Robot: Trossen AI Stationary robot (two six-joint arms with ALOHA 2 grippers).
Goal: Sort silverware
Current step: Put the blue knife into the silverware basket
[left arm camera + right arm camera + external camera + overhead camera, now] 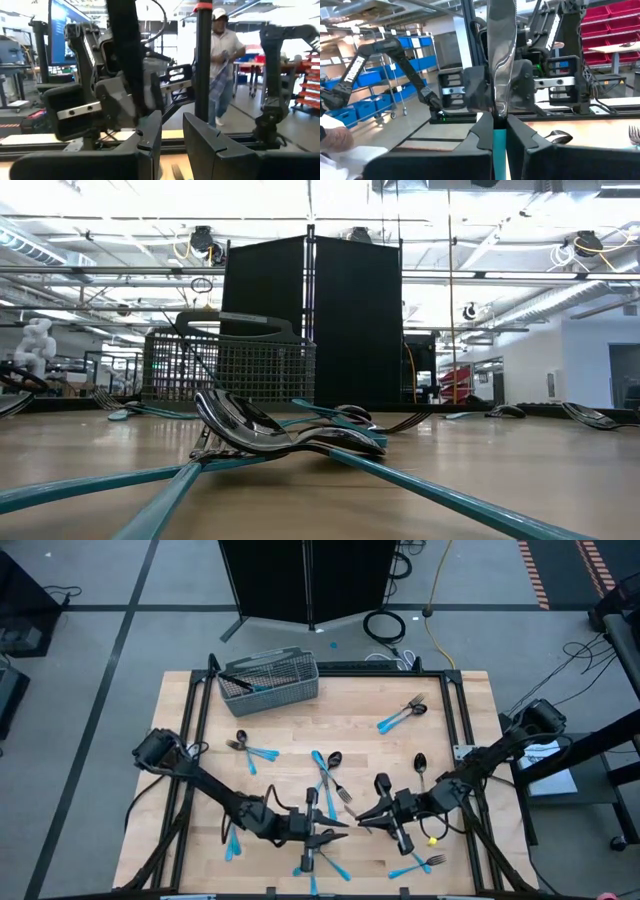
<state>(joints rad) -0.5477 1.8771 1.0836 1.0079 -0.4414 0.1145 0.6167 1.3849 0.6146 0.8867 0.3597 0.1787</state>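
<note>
— Where does the right claw (368, 819) sit, and what is it doing?

— High over the near middle of the counter (470, 720), its arm reaching in from the right edge. In its wrist view the fingers (517, 131) are clamped on a blue-handled knife (501, 55) that stands upright between them, shiny blade up.

— And the left claw (338, 830)?

— Facing it, tips close together, the arm bent in from the left edge. Its wrist view shows the fingers (202, 137) apart with nothing between them, looking straight at the other arm's wrist.

— The rest of the silverware?

— Scattered. From above: a crossed heap (328, 778) just behind the claws, a pair (252, 750) to the left, a pair (401, 716) far right, a spoon (421, 766) by the right arm, and pieces (418, 864) along the near edge. The wire basket (268, 681) stands at the far left.

— Anything only one camera catches?

— The level view shows spoon bowls (245, 425) stacked on crossed handles, no arms. The left wrist view alone shows a person (223, 60) in a cap beyond the counter.
</note>
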